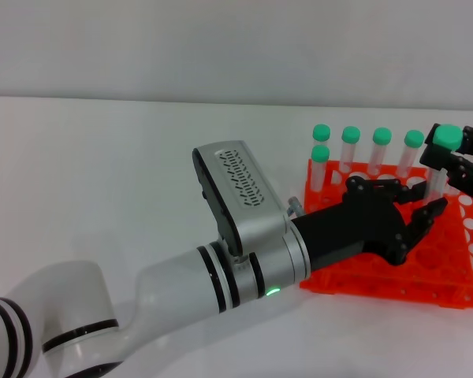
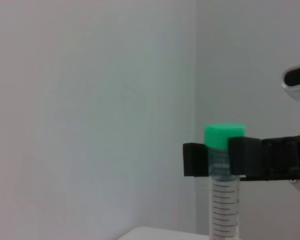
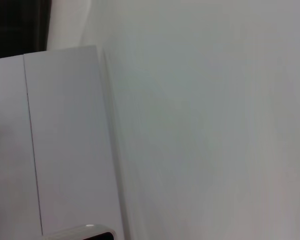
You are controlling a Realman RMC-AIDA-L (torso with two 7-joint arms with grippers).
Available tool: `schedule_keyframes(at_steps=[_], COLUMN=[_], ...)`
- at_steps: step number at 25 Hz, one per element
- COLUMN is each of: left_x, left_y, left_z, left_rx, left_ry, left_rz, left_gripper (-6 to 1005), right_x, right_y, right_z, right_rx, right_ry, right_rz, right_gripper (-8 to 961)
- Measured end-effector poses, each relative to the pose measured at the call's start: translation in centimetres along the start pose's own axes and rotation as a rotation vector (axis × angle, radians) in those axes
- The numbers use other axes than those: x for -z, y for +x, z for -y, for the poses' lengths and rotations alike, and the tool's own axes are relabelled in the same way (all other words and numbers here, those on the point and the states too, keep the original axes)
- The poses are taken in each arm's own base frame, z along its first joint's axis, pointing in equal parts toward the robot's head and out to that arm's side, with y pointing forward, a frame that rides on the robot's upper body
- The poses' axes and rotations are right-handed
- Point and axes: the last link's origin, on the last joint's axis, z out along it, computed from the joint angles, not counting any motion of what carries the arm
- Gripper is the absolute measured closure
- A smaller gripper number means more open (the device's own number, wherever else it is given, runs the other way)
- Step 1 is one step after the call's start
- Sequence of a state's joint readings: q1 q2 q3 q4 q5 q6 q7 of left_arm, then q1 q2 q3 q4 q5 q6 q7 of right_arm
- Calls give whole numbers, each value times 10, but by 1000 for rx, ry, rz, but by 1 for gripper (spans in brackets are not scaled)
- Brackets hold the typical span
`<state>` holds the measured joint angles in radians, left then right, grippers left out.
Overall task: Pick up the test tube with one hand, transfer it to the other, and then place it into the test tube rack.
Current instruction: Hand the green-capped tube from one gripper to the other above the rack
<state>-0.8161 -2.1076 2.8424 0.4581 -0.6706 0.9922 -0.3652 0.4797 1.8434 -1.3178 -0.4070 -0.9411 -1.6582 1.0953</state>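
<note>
- Right gripper [image 1: 451,161] was closing on the test tube [image 1: 441,157] just under its cap, above the rack [image 1: 394,279] at its 2 o'clock corner.
- Left gripper [image 1: 402,216] held the tube lower down, over the rack.
- Risk: the tube probably misses a hole if tilted, jamming on the grid.

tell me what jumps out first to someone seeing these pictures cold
The bright orange-red test tube rack on the white table grabs the eye, with green-capped tubes standing along its far edge. The left gripper, a black claw on a thick white arm, holds a test tube over the rack. At the right edge, the right gripper is closing just under the green cap of the test tube, which is upright above the rack.
</note>
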Motion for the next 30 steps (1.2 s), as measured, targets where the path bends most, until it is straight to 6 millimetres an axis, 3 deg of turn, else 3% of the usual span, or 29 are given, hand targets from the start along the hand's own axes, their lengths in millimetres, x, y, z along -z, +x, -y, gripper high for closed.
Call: schedule_keyframes(at_steps=[18,30], left_x=[4,11], left_y=[-4,-8], left_z=[-2,-3], left_rx=[5,12], left_ry=[1,10], left_rz=[6,7], left_gripper=[811,811], right_x=[10,14], right_y=[-1,-5], right_z=[10,15], right_rx=[16,29], right_ry=[66,89], right_rz=[-34,-36], right_gripper=[750,750])
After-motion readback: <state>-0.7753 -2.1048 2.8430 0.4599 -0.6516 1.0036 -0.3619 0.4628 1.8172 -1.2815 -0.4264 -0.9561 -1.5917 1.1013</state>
